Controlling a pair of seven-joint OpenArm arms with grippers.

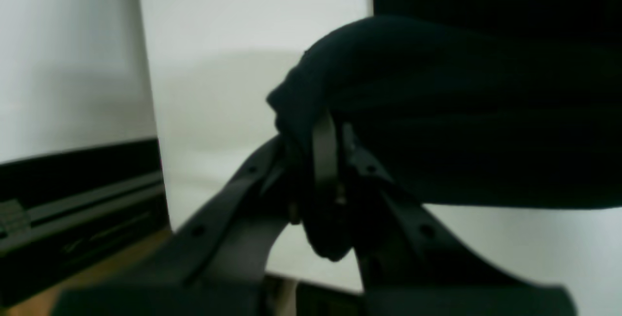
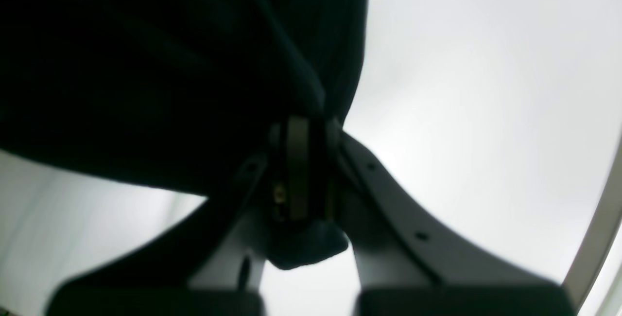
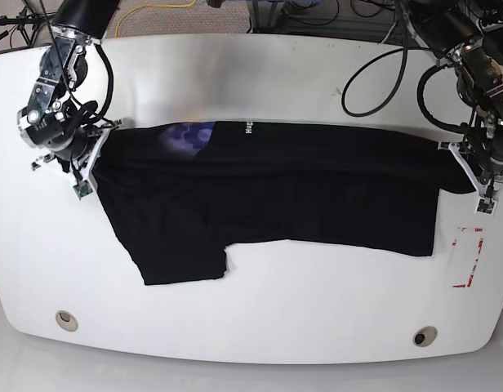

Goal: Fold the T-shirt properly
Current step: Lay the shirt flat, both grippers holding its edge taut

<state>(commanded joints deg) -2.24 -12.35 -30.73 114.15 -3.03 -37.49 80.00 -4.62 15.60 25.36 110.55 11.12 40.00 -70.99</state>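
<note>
Each end effector, left (image 1: 323, 160) and right (image 2: 303, 175), clamps the T-shirt (image 3: 300, 196); print lettering unreadable.

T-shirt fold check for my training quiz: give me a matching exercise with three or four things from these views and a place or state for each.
Things:
1. left gripper
2. right gripper
3. blue-purple patch
4. red markings

Places or states:
A. on the bare table
B. on the T-shirt, near its far edge
C. shut on cloth, base view's left
D. shut on cloth, base view's right

Pairs: 1-D, 2-C, 3-B, 4-A
</note>
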